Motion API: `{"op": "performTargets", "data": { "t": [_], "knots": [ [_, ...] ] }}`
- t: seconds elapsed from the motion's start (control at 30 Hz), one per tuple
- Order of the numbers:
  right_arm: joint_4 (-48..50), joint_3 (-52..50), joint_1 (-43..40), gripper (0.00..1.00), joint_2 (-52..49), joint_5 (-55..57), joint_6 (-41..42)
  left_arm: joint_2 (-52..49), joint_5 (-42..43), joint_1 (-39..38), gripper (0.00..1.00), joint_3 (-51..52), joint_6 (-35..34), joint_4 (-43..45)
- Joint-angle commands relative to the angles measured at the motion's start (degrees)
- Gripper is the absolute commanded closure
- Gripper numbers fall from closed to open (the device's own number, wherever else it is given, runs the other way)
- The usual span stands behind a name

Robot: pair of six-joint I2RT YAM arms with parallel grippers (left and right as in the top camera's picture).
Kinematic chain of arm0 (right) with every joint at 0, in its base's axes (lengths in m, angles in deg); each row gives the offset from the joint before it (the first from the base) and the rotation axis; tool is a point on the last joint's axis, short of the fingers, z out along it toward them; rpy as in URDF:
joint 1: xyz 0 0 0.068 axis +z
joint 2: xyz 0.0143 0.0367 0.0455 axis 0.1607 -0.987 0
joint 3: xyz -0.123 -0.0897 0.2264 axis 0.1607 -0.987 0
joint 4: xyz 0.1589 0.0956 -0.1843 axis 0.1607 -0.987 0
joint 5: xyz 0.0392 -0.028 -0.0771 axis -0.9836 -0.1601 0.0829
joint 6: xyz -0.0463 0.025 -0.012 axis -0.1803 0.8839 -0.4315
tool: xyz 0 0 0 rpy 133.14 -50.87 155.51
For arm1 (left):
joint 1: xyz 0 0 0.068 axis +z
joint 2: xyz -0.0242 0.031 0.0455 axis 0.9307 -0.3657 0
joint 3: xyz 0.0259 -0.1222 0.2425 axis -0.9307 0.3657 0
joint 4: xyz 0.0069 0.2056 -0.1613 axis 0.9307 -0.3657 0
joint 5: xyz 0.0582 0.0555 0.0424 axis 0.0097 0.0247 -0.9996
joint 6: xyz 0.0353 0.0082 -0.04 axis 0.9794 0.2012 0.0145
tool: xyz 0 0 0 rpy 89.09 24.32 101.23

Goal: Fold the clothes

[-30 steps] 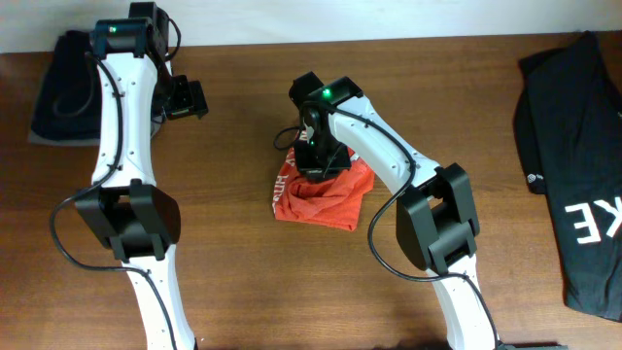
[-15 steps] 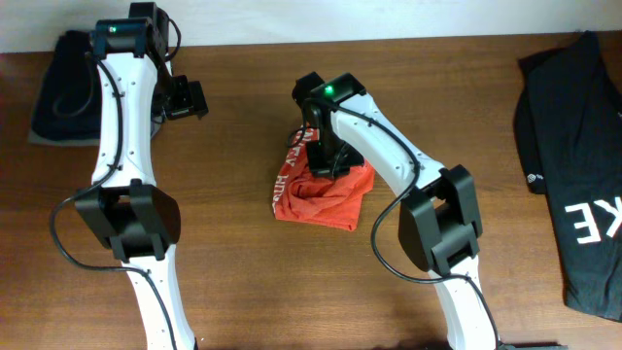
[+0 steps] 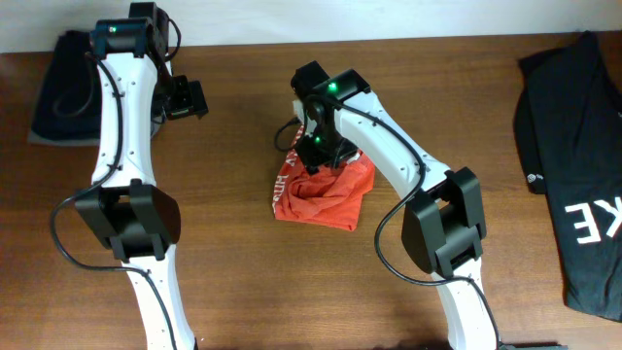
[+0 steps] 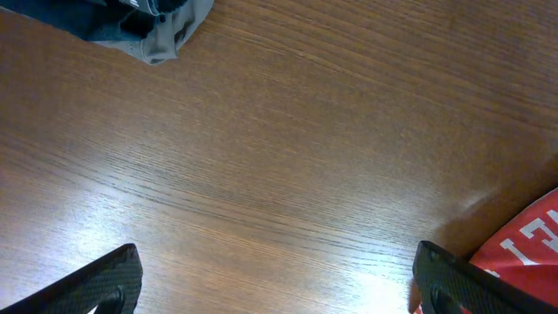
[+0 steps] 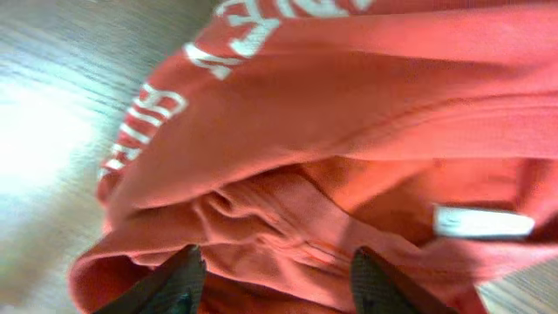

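Colours on the brown table [image 3: 243, 258]
The T-shirt [image 3: 330, 199] is red-orange with white block letters and a small white label; the table shows a fine wood grain. At the right edge, the black shirt [image 3: 573, 146] has large white letters. At the far left, the pile of clothes [image 3: 58, 92] is dark navy with some grey. The left arm [image 3: 121, 117] and the right arm [image 3: 389, 146] are white with black joints and green lights.

Twin white arms, black joints.
Left arm [image 3: 121, 107] and right arm [image 3: 389, 146]: white shells, black joint housings, looping black cables, green lights; left gripper [image 4: 275, 266] fingers [image 4: 96, 283] matte black.
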Motion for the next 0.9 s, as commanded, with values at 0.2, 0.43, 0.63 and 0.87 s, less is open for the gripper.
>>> {"op": "performTargets", "data": {
  "t": [0.2, 0.43, 0.63, 0.87],
  "knots": [
    [2.5, -3.7, -0.2, 0.45, 0.2, -4.6, -5.2, 0.4, -0.9, -0.1, 0.01, 0.5, -0.7, -0.1],
    [4.0, -6.0, -0.2, 0.67, 0.2, -5.6, -5.2, 0.5, -0.9, -0.1, 0.01, 0.5, -0.7, -0.1],
    [4.3, -6.1, -0.2, 0.37, 0.2, -5.6, -5.2, 0.5, -0.9, -0.1, 0.01, 0.5, -0.7, -0.1],
    [5.4, -6.2, -0.2, 0.73, 0.2, -6.4, -5.2, 0.5, -0.9, -0.1, 0.01, 0.5, -0.7, -0.1]
  ]
}}
